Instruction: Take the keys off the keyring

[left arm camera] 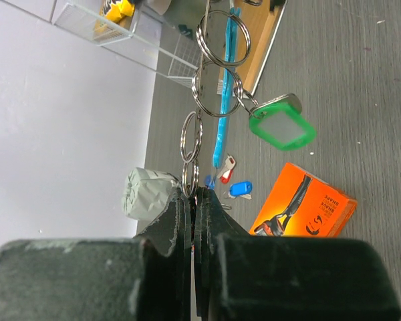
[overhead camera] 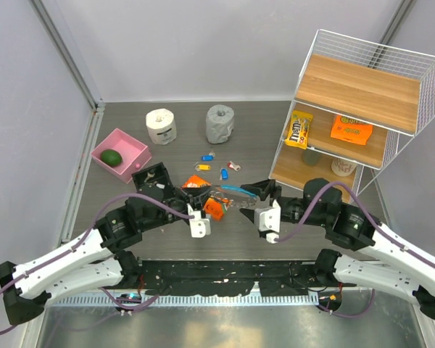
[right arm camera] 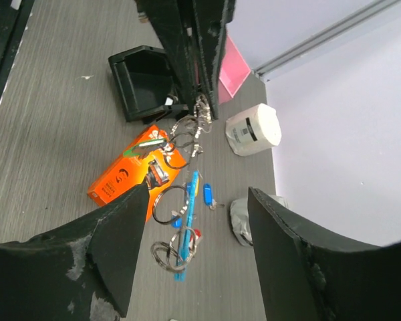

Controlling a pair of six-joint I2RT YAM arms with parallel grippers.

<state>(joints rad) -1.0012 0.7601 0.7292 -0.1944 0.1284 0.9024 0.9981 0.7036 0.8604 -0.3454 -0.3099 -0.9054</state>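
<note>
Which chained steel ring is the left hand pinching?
The end ring, lowest in the left wrist view, clamped between the left hand's fingers; the green tag hangs further up.

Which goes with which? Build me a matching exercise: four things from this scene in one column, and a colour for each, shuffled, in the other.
Things:
1. tray
2. candy bag
3. plastic tag
4. keyring

Colours:
A. light blue
B. green
C. pink
D. yellow

Pairs: 1-C, 2-D, 3-B, 4-A.
</note>
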